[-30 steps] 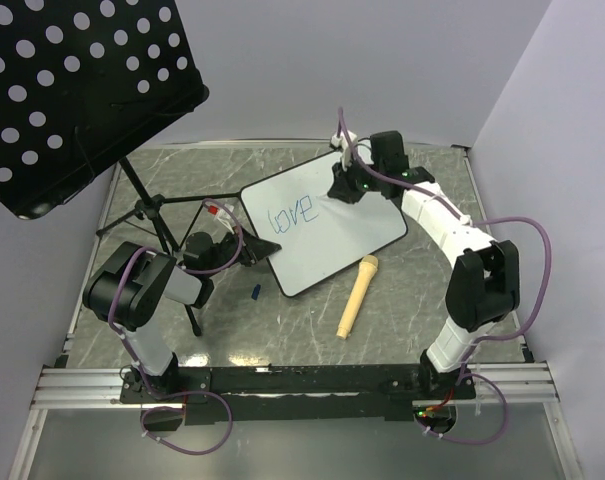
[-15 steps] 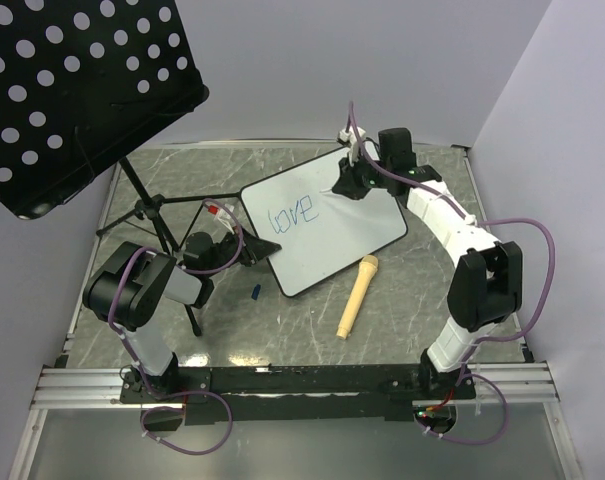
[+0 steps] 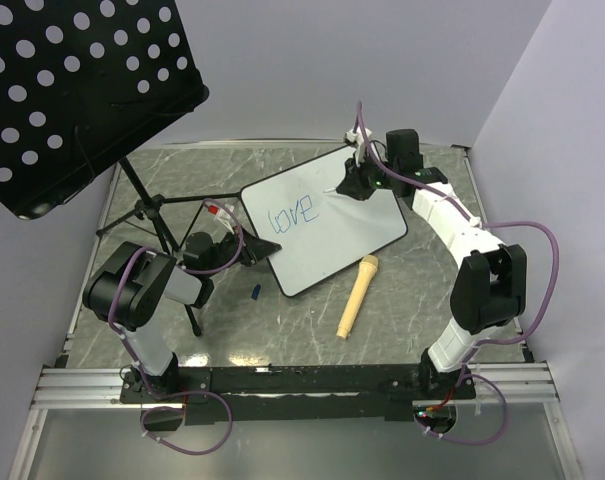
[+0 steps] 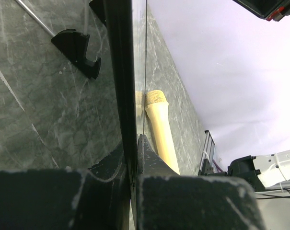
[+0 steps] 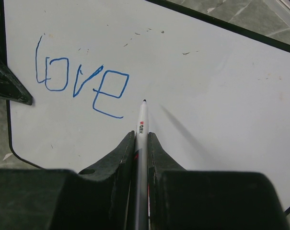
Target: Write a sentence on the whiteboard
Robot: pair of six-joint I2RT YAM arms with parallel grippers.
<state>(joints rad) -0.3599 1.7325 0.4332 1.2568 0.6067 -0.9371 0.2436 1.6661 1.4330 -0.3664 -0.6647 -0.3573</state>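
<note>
The whiteboard (image 3: 342, 235) lies tilted on the grey table, and "love" (image 3: 292, 213) is the only part of the sentence on it, in blue letters. My right gripper (image 3: 347, 186) is shut on a white marker (image 5: 143, 125). The marker's tip sits just right of the "e" of "love" (image 5: 80, 84), over bare whiteboard (image 5: 212, 91), and its shadow falls apart from it. My left gripper (image 3: 244, 252) is shut on the board's left rim. In the left wrist view the whiteboard (image 4: 120, 72) shows edge-on between the left gripper (image 4: 133, 143) jaws.
A black perforated music-stand panel (image 3: 72, 90) hangs over the back left, its tripod legs (image 3: 152, 215) beside the left arm. A yellow microphone-shaped object (image 3: 357, 295) lies by the board's near edge, also visible as (image 4: 159, 129). A small blue cap (image 3: 255, 292) lies on the table.
The right gripper has moved with the marker to the right and slightly back, off the end of "love". The writing is unchanged. The left arm has not moved.
</note>
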